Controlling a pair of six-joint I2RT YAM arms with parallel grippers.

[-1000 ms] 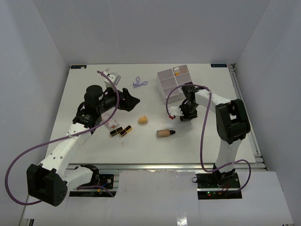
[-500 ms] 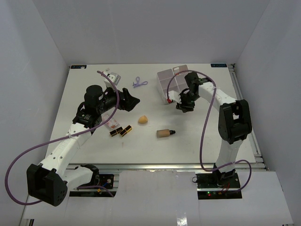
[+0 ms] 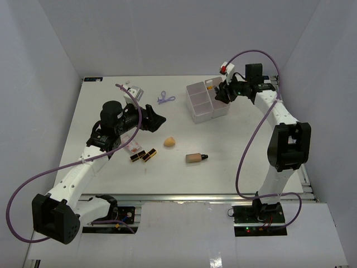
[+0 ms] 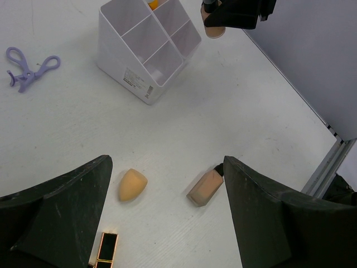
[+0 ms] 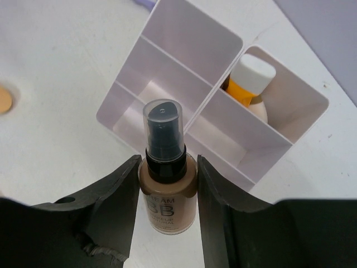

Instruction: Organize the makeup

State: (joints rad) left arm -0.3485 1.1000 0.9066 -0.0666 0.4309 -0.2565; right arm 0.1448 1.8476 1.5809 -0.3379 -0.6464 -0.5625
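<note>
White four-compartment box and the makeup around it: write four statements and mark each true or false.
1. The right gripper holds a beige dark-capped bottle. True.
2. The white four-compartment box is empty. False: an orange white-capped tube stands in one compartment.
3. A second beige bottle lies on its side on the table. True.
4. The left gripper grips the lilac clip. False: it is open, the clip lies apart.

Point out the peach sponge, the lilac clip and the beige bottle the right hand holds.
peach sponge [image 4: 132, 185], left wrist view, middle of its rounded body.
lilac clip [image 4: 25, 77], left wrist view, where its arms meet.
held beige bottle [image 5: 167, 196], right wrist view, its beige body.
</note>
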